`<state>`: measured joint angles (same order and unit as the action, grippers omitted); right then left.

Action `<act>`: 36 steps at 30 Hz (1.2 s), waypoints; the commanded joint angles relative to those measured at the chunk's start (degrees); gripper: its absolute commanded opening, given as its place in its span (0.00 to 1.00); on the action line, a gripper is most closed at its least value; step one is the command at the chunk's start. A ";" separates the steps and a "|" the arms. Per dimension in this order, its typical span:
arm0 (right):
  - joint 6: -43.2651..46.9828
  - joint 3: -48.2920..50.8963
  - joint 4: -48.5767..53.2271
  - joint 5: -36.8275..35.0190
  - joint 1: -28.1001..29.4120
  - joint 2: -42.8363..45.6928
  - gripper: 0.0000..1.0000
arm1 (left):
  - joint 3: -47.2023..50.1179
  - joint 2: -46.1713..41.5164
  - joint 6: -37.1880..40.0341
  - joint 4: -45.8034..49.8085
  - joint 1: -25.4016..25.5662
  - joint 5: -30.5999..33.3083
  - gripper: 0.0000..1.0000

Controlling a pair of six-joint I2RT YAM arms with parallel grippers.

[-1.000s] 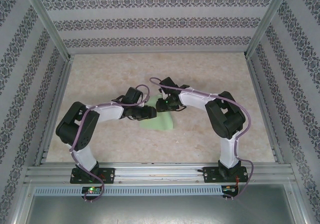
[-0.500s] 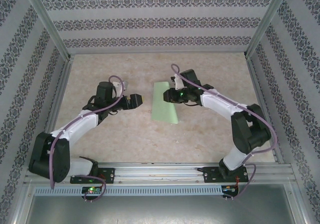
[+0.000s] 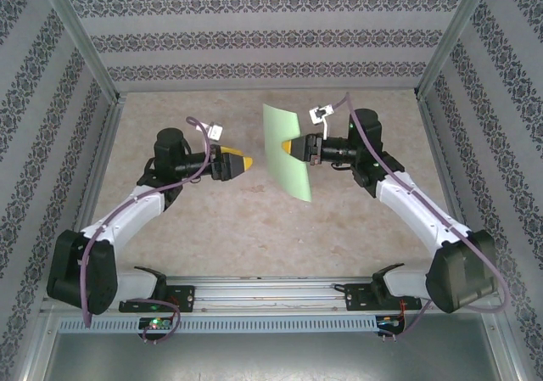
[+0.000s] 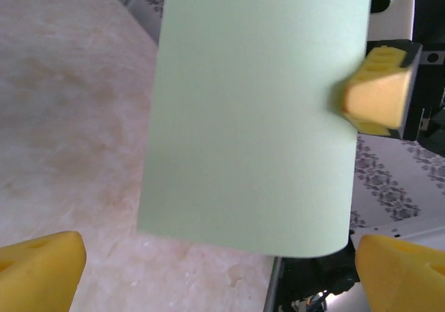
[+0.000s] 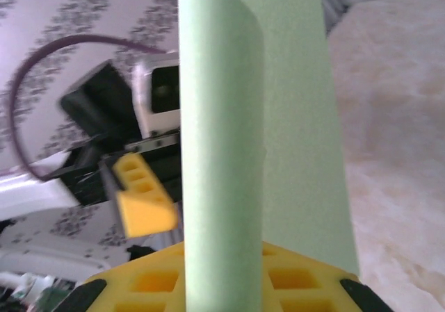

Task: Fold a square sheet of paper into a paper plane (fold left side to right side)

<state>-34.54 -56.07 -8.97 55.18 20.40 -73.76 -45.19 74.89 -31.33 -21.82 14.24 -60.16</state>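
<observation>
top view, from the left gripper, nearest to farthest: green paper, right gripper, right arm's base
From the left gripper:
1. green paper, just to its right, held up.
2. right gripper, at the paper's right side, pinching it.
3. right arm's base, at the near right corner.

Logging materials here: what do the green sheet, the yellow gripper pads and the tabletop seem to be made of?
The green sheet: thin matte paper, since it bends over in a soft curve. The yellow pads: probably foam or soft rubber, matte, with moulded square pockets. The tabletop: smooth beige marbled surface, perhaps stone-look laminate; the look leaves it open.
</observation>
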 commanded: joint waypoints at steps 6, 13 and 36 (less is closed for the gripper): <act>-2.06 -3.44 -5.00 10.60 3.58 1.91 0.22 | -5.72 2.94 -3.81 -13.30 0.16 -11.90 1.00; -0.31 -5.29 -4.11 9.71 4.26 0.20 0.22 | -7.22 1.59 -3.78 -13.08 1.00 -14.30 0.88; 8.68 1.44 12.00 -18.10 -5.19 6.72 0.72 | -6.56 3.69 -1.10 11.38 1.22 1.63 0.00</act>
<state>-28.01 -56.23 -0.93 45.65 16.53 -69.04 -52.01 76.29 -31.51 -16.38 14.72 -63.18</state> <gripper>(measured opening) 0.704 0.046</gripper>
